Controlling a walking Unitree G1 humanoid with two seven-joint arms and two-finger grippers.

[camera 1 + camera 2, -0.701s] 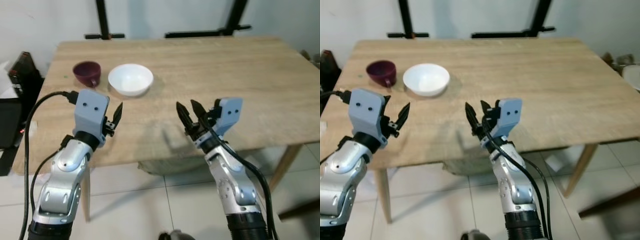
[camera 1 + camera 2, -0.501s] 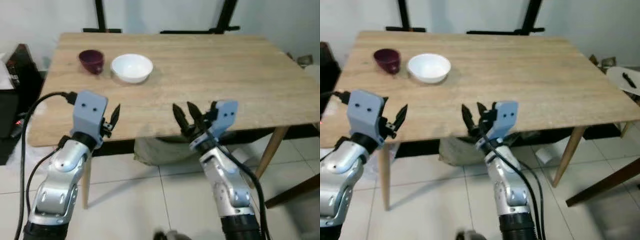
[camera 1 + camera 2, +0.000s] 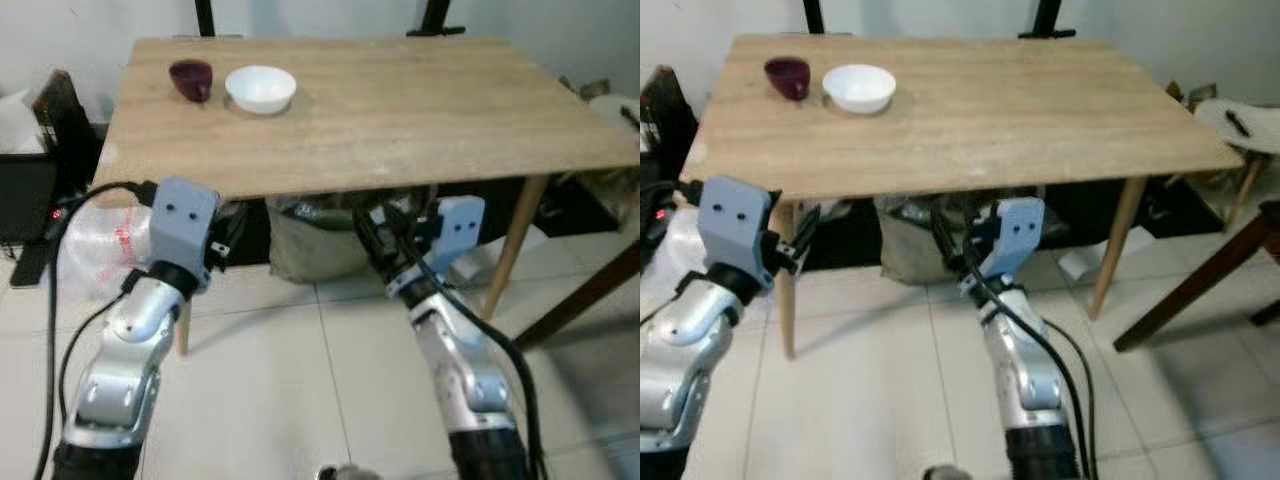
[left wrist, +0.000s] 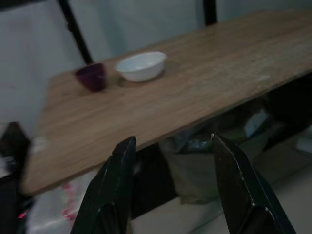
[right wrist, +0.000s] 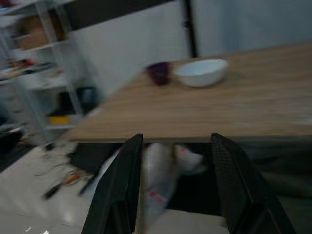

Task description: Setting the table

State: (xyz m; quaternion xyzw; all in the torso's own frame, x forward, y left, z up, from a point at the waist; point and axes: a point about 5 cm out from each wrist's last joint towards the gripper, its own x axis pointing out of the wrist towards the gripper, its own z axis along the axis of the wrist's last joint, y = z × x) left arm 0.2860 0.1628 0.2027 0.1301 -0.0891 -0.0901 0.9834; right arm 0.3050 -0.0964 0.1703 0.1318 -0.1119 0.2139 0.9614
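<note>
Bowl point(image 3: 260, 88) beside purple cup point(image 3: 191, 78) on table point(image 3: 400, 110).

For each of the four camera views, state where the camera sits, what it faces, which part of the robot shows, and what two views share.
Left eye view: on the head, looking down at the wooden table; both silver arms show.
Right eye view: same head, same scene.
Left wrist view: along the left gripper toward the white bowl and purple cup.
Right wrist view: along the right gripper toward the table edge.
Shared: both wrist views show bowl and cup beyond open fingers.
</note>
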